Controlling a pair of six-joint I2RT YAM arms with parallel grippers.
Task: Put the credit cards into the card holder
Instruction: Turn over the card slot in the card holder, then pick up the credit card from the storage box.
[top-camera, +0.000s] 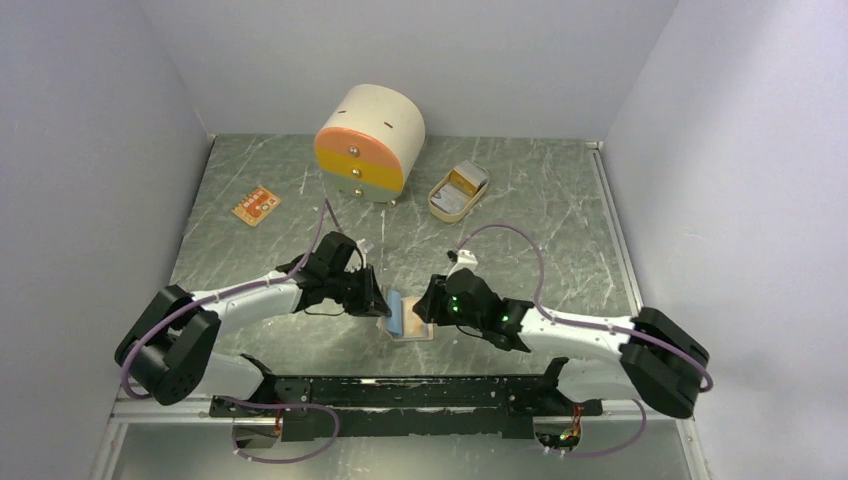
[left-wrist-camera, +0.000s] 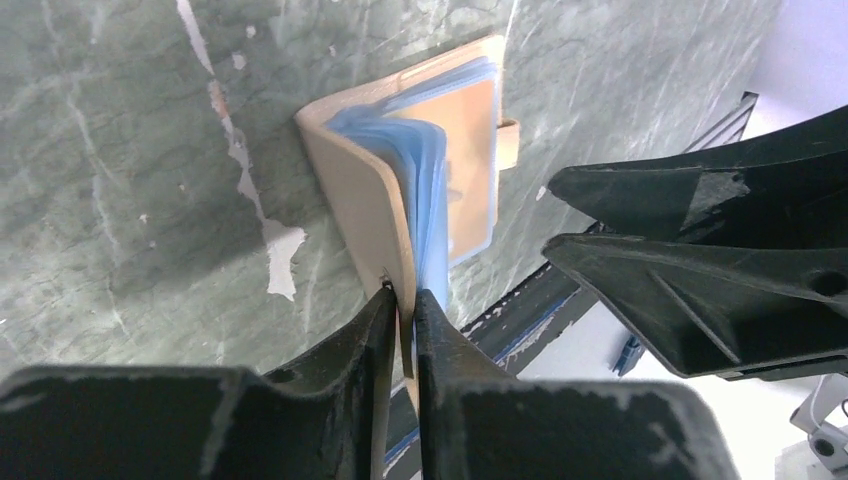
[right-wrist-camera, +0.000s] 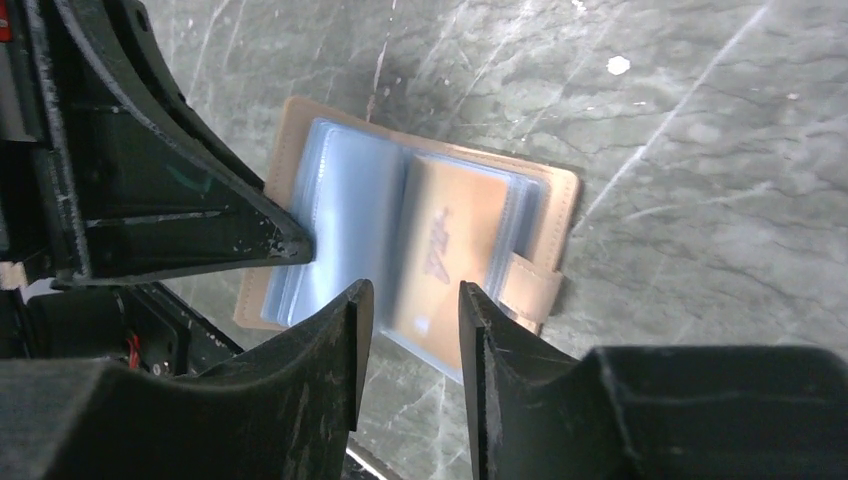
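At the middle of the table's near edge, item one: a small tan leather-like folding card holder (left-wrist-camera: 360, 200) with a snap tab and clear blue-tinted plastic sleeves, lying open on the grey-green marbled table (top-camera: 560, 230) between the two arms. Left gripper (left-wrist-camera: 402, 300): black, two-fingered, clamping the edge of the holder's tan cover and propping that flap up at an angle. Right gripper (right-wrist-camera: 415, 292): black, fingers standing apart, grasping nothing, hovering just above the open sleeves. Item two: a yellow-orange plastic credit card (right-wrist-camera: 455, 250), sitting inside one of the sleeves on the tab side, so one card is counting as stowed; whether other sleeves are holding light cards cannot be told through the blue tint. Item three: a small orange patterned flat card (top-camera: 256, 207), lying toward the far left corner of the table, well apart from the holder and waiting to be fetched, if it belongs to the set. Item four: a beige oval tray (top-camera: 436, 208) near the far edge, right of centre, holding a yellow-orange and grey-silver flat piece (top-camera: 467, 180), likely more cards; their number is too small to tell. Item five: a round cream drawer box with an orange-yellow front (top-camera: 368, 130), standing just beside the tray, not taking part. Judgement: the task is running partway, with loading begun and the outlying cards remaining to be collected and sleeved.
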